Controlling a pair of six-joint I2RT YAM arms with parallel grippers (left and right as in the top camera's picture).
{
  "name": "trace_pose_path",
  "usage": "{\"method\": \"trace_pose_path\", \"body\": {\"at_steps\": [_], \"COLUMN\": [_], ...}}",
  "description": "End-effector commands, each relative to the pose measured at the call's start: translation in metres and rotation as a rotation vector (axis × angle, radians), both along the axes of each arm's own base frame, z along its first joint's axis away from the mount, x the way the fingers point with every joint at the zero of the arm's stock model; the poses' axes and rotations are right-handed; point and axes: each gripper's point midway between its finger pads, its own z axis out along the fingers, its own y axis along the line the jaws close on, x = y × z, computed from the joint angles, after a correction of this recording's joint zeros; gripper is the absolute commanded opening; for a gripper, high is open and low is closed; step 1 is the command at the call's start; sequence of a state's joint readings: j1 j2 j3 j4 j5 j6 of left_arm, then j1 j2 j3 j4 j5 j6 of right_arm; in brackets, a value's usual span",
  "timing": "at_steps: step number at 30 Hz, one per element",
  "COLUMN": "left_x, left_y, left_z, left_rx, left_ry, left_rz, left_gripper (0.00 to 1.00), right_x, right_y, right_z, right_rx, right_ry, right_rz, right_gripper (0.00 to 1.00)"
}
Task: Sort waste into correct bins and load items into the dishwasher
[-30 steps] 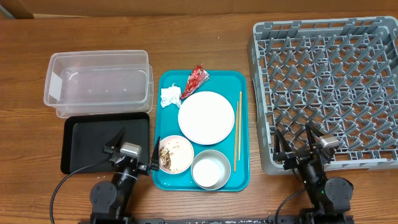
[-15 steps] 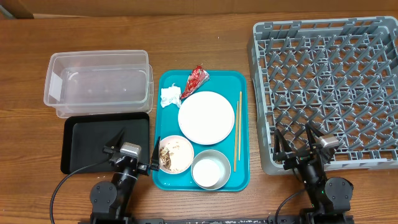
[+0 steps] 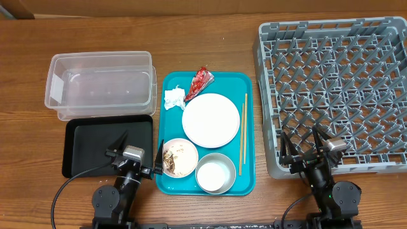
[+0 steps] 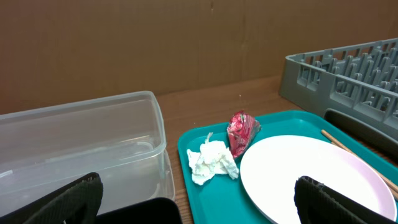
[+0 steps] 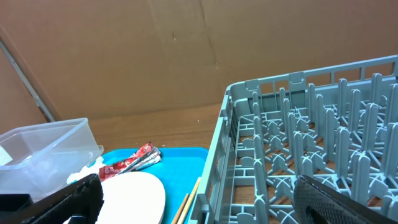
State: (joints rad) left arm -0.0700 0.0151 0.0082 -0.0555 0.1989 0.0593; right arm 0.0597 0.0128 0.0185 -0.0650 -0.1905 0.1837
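On the teal tray (image 3: 229,86) lie a red wrapper (image 3: 200,81), a crumpled tissue (image 3: 173,98), a white plate (image 3: 210,120), chopsticks (image 3: 243,133), a bowl (image 3: 180,157) holding rice grains and brown scraps, and a white cup (image 3: 215,173). A clear tub (image 3: 102,83) and a black tray (image 3: 86,143) sit to the left, and the grey dish rack (image 3: 331,70) is to the right. My left gripper (image 3: 138,147) hangs open over the black tray's near right corner. Over the rack's near edge my right gripper (image 3: 302,141) is open too. Neither holds anything.
In the left wrist view the tissue (image 4: 212,160) and wrapper (image 4: 241,130) lie ahead between my open fingers (image 4: 74,199). The right wrist view shows the rack wall (image 5: 231,134) and chopsticks (image 5: 185,205) close ahead. A brown cardboard wall stands behind the table.
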Motion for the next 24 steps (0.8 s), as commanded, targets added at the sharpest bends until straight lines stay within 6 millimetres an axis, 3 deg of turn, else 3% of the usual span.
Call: {"method": "trace_pose_path", "body": {"at_steps": [1,16,18,24], "left_x": [-0.0006,-0.0006,-0.0006,-0.0006], "left_y": [-0.0009,-0.0009,-0.0009,-0.0009], "left_z": [0.0007,0.0007,0.0007,0.0007], "left_rx": [0.007,0.007,0.007,0.006], "left_ry": [-0.009,-0.009,-0.009,-0.009], "left_rz": [-0.008,-0.008,-0.008,-0.008], "left_gripper": [1.00,1.00,1.00,1.00], "right_x": [0.0007,0.0007,0.0027,0.0029], "right_y": [-0.0023,-0.0023,-0.0107,-0.0117], "right_z": [-0.0023,-0.0023,-0.0027,-0.0040], "right_rx": [0.003,0.002,-0.028,-0.027], "right_ry": [-0.001,-0.002,-0.007,-0.001], "right_rz": [-0.013,-0.013,-0.063,-0.069], "right_gripper": [1.00,1.00,1.00,1.00]}}
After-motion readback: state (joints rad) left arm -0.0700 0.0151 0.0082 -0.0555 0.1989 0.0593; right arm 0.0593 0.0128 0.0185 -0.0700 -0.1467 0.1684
